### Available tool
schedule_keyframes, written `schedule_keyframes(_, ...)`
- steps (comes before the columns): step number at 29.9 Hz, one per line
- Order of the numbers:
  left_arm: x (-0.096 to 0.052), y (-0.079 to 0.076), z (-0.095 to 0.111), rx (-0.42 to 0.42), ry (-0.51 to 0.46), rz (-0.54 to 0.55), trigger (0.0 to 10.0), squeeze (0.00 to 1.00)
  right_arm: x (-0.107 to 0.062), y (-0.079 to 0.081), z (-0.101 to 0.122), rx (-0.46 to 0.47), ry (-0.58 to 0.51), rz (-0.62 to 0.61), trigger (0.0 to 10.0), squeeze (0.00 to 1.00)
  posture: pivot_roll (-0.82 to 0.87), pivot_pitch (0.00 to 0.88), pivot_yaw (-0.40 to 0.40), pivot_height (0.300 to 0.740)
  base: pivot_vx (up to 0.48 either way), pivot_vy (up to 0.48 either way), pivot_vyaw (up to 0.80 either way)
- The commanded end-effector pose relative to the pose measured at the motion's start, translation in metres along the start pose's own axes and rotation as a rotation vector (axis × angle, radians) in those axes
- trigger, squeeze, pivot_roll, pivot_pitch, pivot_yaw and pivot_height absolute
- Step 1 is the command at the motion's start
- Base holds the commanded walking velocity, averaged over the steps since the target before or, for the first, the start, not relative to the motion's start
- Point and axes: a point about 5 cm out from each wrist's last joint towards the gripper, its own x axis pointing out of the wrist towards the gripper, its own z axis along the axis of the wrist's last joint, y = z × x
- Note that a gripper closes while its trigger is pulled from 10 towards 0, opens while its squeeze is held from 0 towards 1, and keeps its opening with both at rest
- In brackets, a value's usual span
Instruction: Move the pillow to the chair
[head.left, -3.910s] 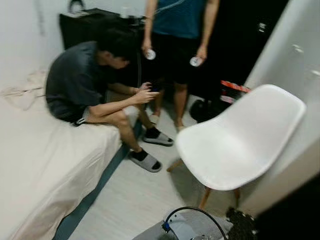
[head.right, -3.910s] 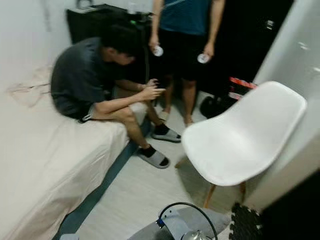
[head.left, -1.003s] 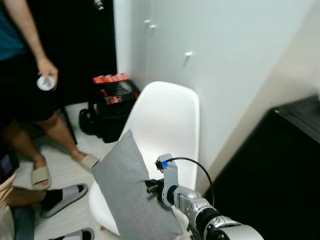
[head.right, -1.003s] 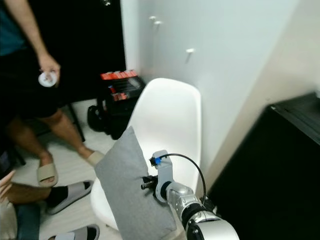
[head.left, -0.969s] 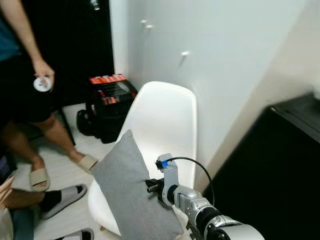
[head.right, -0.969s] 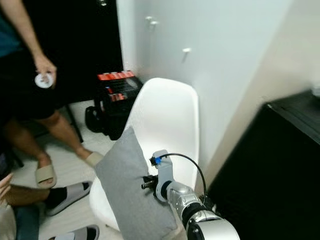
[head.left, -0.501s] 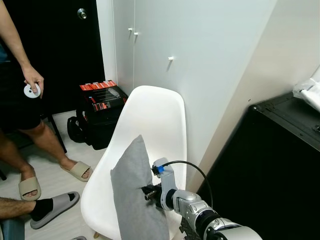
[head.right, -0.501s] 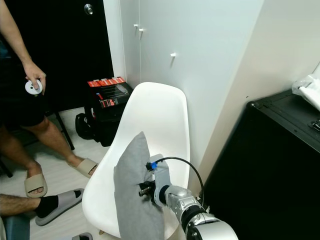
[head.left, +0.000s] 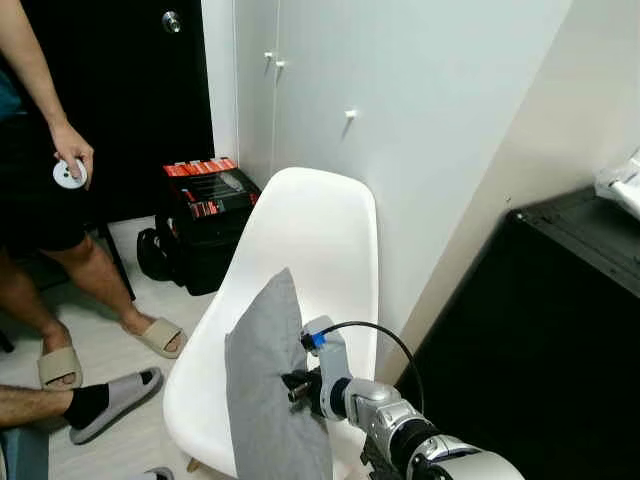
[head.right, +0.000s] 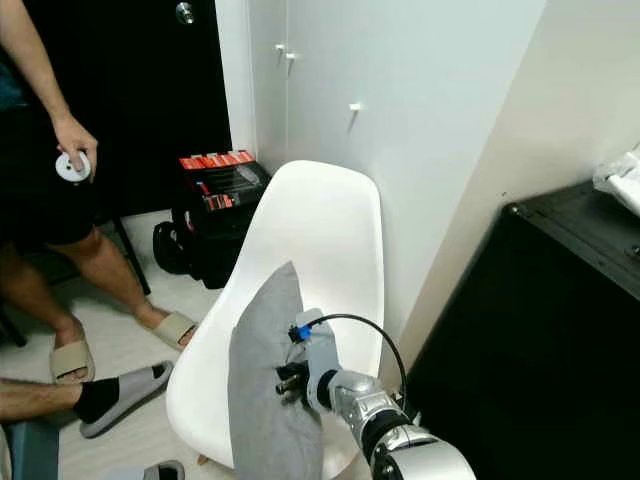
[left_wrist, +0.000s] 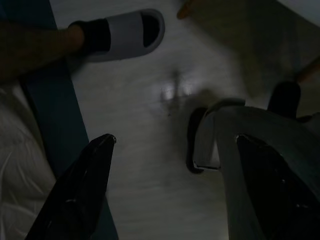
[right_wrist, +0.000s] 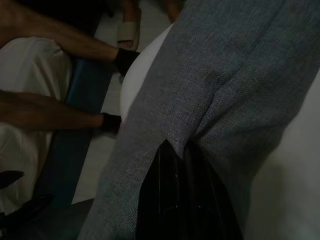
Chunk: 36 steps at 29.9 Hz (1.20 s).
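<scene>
A grey pillow (head.left: 262, 400) stands on its edge over the seat of a white shell chair (head.left: 315, 230), its lower part against the seat. My right gripper (head.left: 292, 385) comes in from the chair's right side and is shut on a fold of the pillow's side. The right wrist view has the black fingers (right_wrist: 172, 175) pinching grey fabric (right_wrist: 235, 85), with the white seat beside it. In the dark left wrist view my left gripper (left_wrist: 175, 142) hangs open over the floor.
A person stands at the left holding a white controller (head.left: 68, 172). A seated person's foot in a grey slipper (head.left: 112, 400) rests on the floor. A black and red case (head.left: 205, 195) sits behind the chair. A black cabinet (head.left: 560, 340) fills the right side.
The view swung from the bed to the chair. Over the last second the pillow turned more edge-on over the seat, still held by my right gripper; since half a second ago little moved.
</scene>
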Motion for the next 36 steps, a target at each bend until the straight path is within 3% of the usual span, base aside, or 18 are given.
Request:
schedule_keyframes(1, -0.004, -0.005, -0.021, 0.011, 0.084, -0.019, 10.0, 0.00, 0.014, 0.024, 0.009, -0.012, -0.027, 0.061, 10.0, 0.00, 0.12, 0.036, -0.109, 0.640, 0.000, 0.000, 0.00)
schedule_keyframes(10, -0.005, -0.004, -0.023, 0.021, 0.093, -0.016, 10.0, 0.00, 0.015, 0.029, 0.007, -0.039, -0.017, 0.068, 10.0, 0.00, 0.11, 0.040, -0.104, 0.590, 0.000, 0.000, 0.00)
schedule_keyframes(17, -0.005, -0.003, -0.023, 0.025, 0.094, -0.013, 10.0, 0.00, 0.017, 0.034, 0.010, -0.037, -0.041, 0.133, 10.0, 0.00, 0.12, 0.035, -0.105, 0.585, 0.000, 0.000, 0.00)
schedule_keyframes(19, -0.004, -0.002, -0.022, 0.027, 0.093, -0.012, 10.0, 0.00, 0.018, 0.038, 0.011, -0.067, -0.034, 0.158, 10.0, 0.00, 0.12, 0.031, -0.106, 0.585, 0.000, 0.000, 0.00)
schedule_keyframes(21, -0.004, -0.001, -0.020, 0.028, 0.089, -0.011, 10.0, 0.00, 0.020, 0.049, 0.011, -0.220, 0.004, 0.235, 10.0, 0.00, 0.12, 0.030, -0.105, 0.585, 0.000, 0.000, 0.00)
schedule_keyframes(25, -0.004, -0.001, -0.019, 0.027, 0.087, -0.011, 10.0, 0.00, 0.024, 0.056, 0.020, -0.257, -0.033, 0.248, 10.0, 0.00, 0.12, 0.031, -0.104, 0.585, 0.000, 0.000, 0.00)
schedule_keyframes(27, -0.004, -0.002, -0.019, 0.025, 0.087, -0.012, 10.0, 0.00, 0.026, 0.051, 0.044, -0.093, -0.151, 0.152, 10.0, 0.00, 0.12, 0.034, -0.104, 0.585, 0.000, 0.000, 0.00)
schedule_keyframes(28, -0.004, -0.002, -0.019, 0.025, 0.087, -0.012, 10.0, 0.00, 0.026, 0.051, 0.044, -0.093, -0.151, 0.152, 10.0, 0.00, 0.12, 0.034, -0.104, 0.585, 0.000, 0.000, 0.00)
schedule_keyframes(31, -0.004, -0.003, -0.021, 0.023, 0.092, -0.014, 10.0, 0.00, 0.024, 0.038, 0.078, 0.146, -0.311, 0.025, 10.0, 0.00, 0.12, 0.038, -0.102, 0.585, 0.000, 0.000, 0.00)
schedule_keyframes(32, -0.004, -0.003, -0.021, 0.023, 0.092, -0.014, 10.0, 0.00, 0.024, 0.038, 0.078, 0.146, -0.311, 0.025, 10.0, 0.00, 0.12, 0.038, -0.102, 0.585, 0.000, 0.000, 0.00)
schedule_keyframes(35, -0.005, -0.003, -0.023, 0.022, 0.097, -0.013, 10.0, 0.00, 0.017, 0.025, 0.102, 0.409, -0.441, 0.000, 10.0, 0.00, 0.12, 0.041, -0.103, 0.585, 0.000, 0.000, 0.00)
schedule_keyframes(36, -0.005, -0.003, -0.023, 0.022, 0.097, -0.013, 10.0, 0.00, 0.017, 0.025, 0.102, 0.409, -0.441, 0.000, 10.0, 0.00, 0.12, 0.041, -0.103, 0.585, 0.000, 0.000, 0.00)
